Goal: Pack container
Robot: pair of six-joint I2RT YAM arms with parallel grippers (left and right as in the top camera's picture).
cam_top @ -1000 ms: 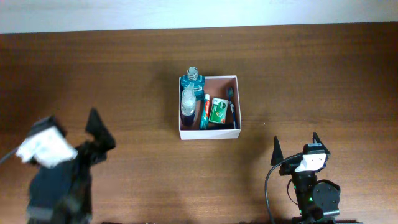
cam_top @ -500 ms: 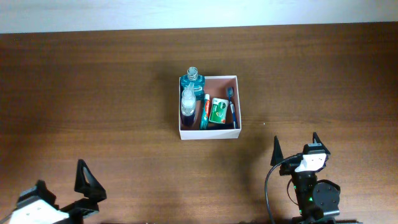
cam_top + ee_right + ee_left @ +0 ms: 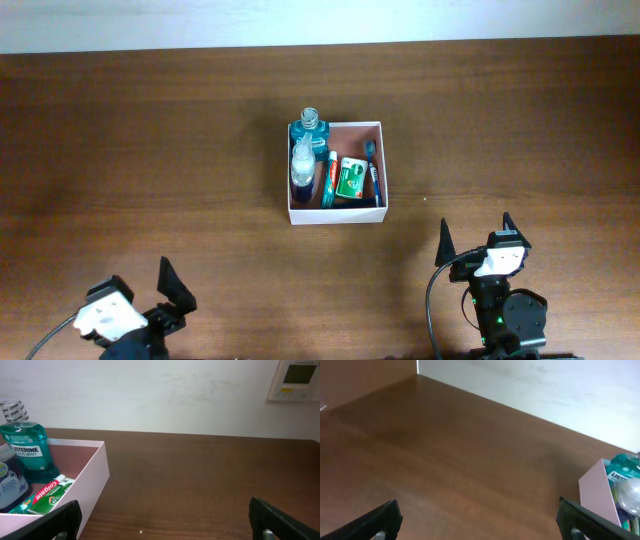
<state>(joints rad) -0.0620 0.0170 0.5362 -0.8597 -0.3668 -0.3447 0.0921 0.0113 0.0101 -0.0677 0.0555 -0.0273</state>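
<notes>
Firstly, from overhead: the container (image 3: 336,214) sits mid-counter (image 3: 150,130), well apart from both arms. It holds a teal bottle (image 3: 310,128) in a far corner, a clear bottle (image 3: 301,165) just in front of it, then a toothpaste tube (image 3: 329,180), a green box (image 3: 350,178) and a toothbrush (image 3: 373,172) side by side. The left claw (image 3: 140,290) and the right claw (image 3: 476,235) are at the near edge, both spread wide and empty.

Left wrist view: bare counter between the fingers, with a container corner at the right edge.

Right wrist view: the container is at left with the teal bottle upright inside, and a wall panel (image 3: 295,380) is at upper right.
</notes>
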